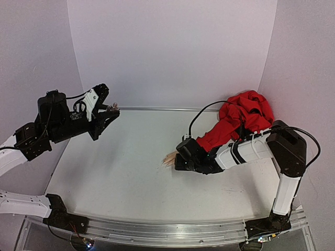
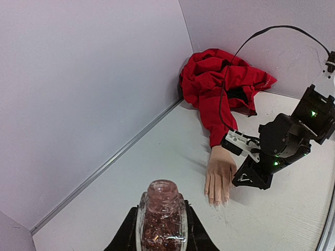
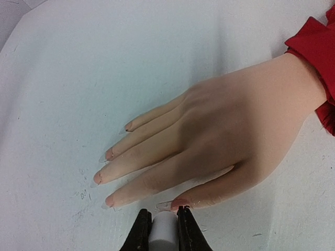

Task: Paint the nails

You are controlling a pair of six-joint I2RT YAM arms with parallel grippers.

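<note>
Toward the right of the table (image 1: 120, 172), the mannequin hand (image 1: 168, 158) lies palm down, its slim fingers pointing left and its wrist running back into a bunched red sleeve (image 1: 241, 117) by the far right corner. From my right wrist camera I see the nails (image 3: 98, 178) at the fingertips, long and pale, all resting on or just above the tabletop. My right gripper (image 1: 182, 159) sits low, just beside the thumb, clenched on a small white cap (image 3: 165, 230) whose front end comes right up to the thumb's nail; I cannot tell whether anything touches it. My left gripper (image 1: 108, 111) hangs raised over the far left of the table, well apart from the hand, grasping an uncapped glass bottle (image 2: 161, 214) upright, with reddish glittery contents showing through the glass.
</note>
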